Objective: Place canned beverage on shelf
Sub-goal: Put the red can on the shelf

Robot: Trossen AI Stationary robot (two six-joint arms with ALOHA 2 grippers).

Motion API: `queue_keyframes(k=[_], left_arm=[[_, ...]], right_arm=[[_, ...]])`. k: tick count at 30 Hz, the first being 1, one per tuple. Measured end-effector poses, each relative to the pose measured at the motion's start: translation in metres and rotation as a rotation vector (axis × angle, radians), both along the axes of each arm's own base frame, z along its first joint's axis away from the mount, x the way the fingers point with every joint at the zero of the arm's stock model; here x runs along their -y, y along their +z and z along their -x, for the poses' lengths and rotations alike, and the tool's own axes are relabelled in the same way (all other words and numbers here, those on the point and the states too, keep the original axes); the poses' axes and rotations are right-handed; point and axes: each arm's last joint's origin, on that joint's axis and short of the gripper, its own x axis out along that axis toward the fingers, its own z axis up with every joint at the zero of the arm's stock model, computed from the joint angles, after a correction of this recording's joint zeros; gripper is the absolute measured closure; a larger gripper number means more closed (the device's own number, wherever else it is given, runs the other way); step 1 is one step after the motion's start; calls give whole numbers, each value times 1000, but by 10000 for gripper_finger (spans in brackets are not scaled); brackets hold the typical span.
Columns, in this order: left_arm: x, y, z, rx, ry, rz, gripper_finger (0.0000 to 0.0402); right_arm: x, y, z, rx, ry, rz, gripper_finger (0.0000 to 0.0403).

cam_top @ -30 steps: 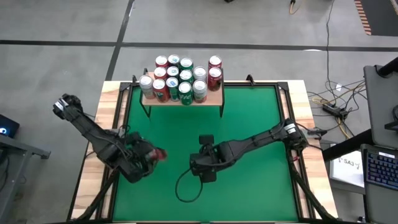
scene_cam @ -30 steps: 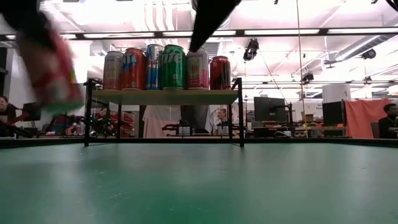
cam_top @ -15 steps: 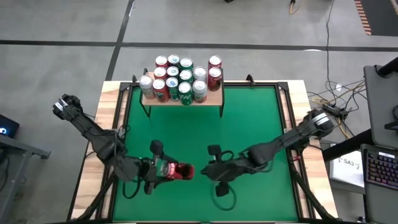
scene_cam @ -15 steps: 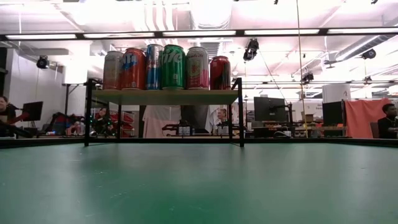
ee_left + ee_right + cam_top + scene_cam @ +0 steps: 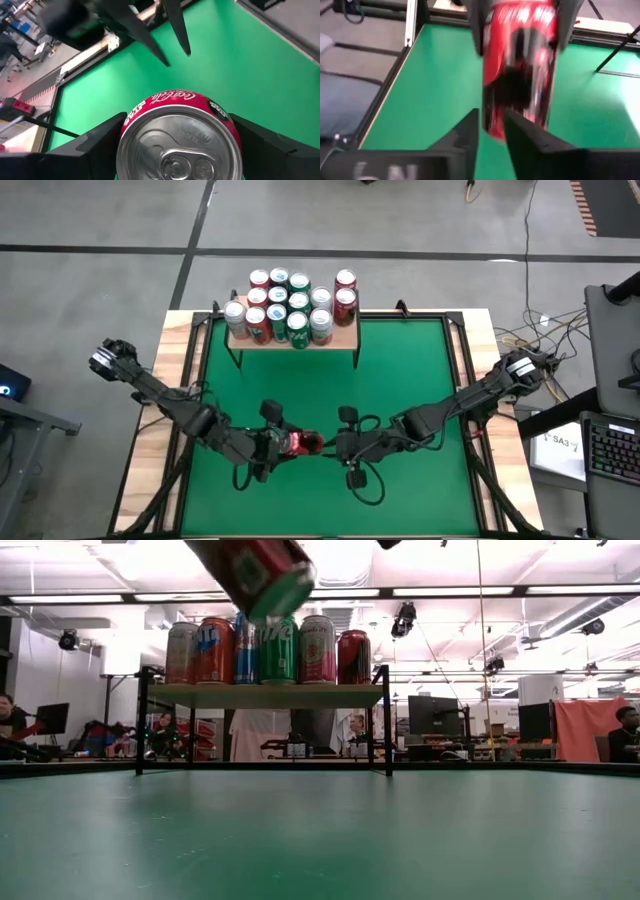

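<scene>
The left gripper [image 5: 283, 444] holds a red can [image 5: 296, 444] over the near middle of the green table [image 5: 400, 370], well above its surface: in the low view the can [image 5: 262, 572] hangs tilted near the upper edge, its bottom end pointing down and to the right, in front of the shelf. From the left wrist, the can [image 5: 180, 137] sits between the two dark fingers [image 5: 97, 145], silver top with pull tab facing the camera, so the claw is spread wide and clamped on the can's sides.

The right gripper [image 5: 340, 448] faces it from the other side, tips just beside the can's free end. Its own wrist view shows its fingers [image 5: 465, 135] with only a narrow gap between them, just in front of the blurred can [image 5: 520, 65] (contact cannot be told).

The shelf [image 5: 345, 338] stands at the far edge of the table, and a cluster of cans [image 5: 290, 305] covers most of its top. Beyond the table, people sit at desks [image 5: 8, 720].
</scene>
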Motion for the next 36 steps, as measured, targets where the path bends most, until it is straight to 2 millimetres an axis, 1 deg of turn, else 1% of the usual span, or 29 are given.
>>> queue_keyframes(k=[5,10,13,16,20,25,28,32,36], left_arm=[[1,-8,-6,-26,2,-16,103],[1,-11,-8,-35,9,-27,103],[-1,-11,-9,-31,15,-31,103],[-3,-10,-11,-22,16,-44,103],[-6,-7,-13,-8,13,-65,103],[-8,-6,-16,3,12,-68,103],[-9,-6,-16,1,12,-76,102],[-9,-6,-16,1,14,-82,102],[-10,-5,-16,3,16,-85,92]], right_arm=[[4,5,-2,-25,-45,-49,221],[14,5,-7,-28,-92,-78,125],[18,0,-12,-44,-105,-88,85],[21,-9,-19,-62,-105,-88,61],[24,-21,-27,-79,-107,-54,47],[25,-29,-37,-53,-77,19,50],[25,-27,-43,-23,-88,59,65],[28,-26,-44,-19,-83,93,111],[29,-26,-44,-18,-82,99,114]])
